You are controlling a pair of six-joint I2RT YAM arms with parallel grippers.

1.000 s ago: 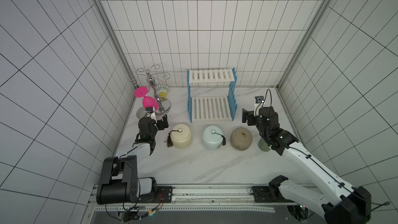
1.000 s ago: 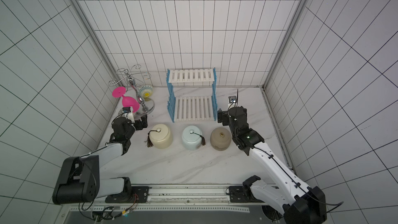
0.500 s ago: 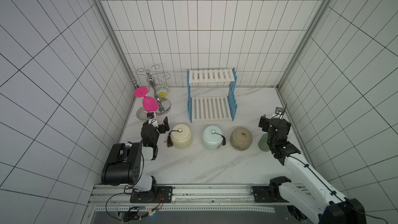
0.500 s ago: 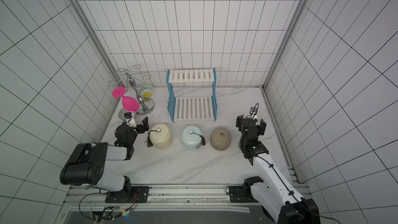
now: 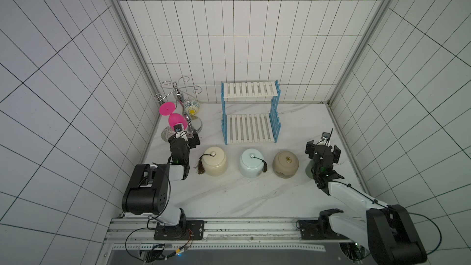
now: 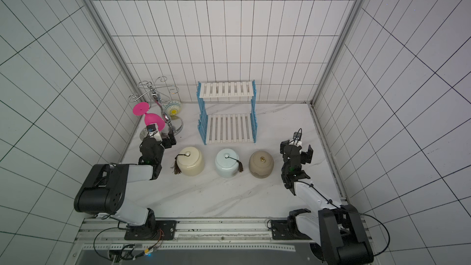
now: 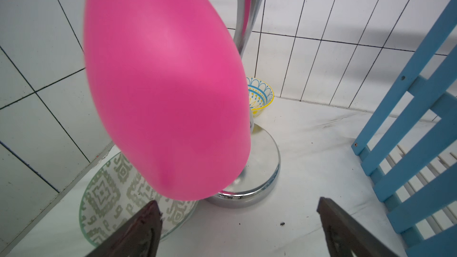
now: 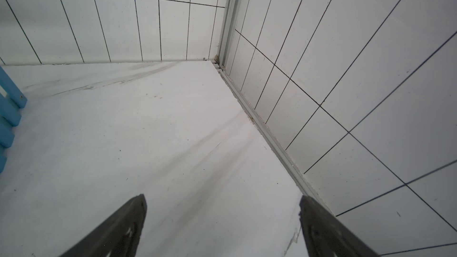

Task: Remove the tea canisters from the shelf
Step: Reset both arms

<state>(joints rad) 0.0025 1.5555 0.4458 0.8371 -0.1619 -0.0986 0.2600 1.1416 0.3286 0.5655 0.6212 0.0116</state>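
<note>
Both tiers of the shelf (image 5: 249, 113) (image 6: 228, 127) stand bare. In front of it, on the marble, three tea canisters stand in a row: cream (image 5: 215, 161), pale blue (image 5: 252, 163) and tan (image 5: 285, 164). Only a sliver of a green one (image 5: 309, 172) shows behind my right arm. My right gripper (image 5: 323, 149) (image 8: 222, 200) hangs open above it, holding nothing. Open and holding nothing too, my left gripper (image 5: 186, 138) (image 7: 238, 206) is left of the cream canister, just short of the pink goblet (image 7: 165, 82).
At the back left stands a chrome hook stand (image 5: 190, 121) with the pink goblet (image 5: 174, 118) hanging on it, a patterned cup (image 5: 192, 108) behind and a patterned dish (image 7: 103, 194) beside its base. Tiled walls close three sides.
My right gripper has drawn back from beside the shelf, to the right and toward the front, over the green canister. My left gripper has hardly moved. The canisters stayed put.
</note>
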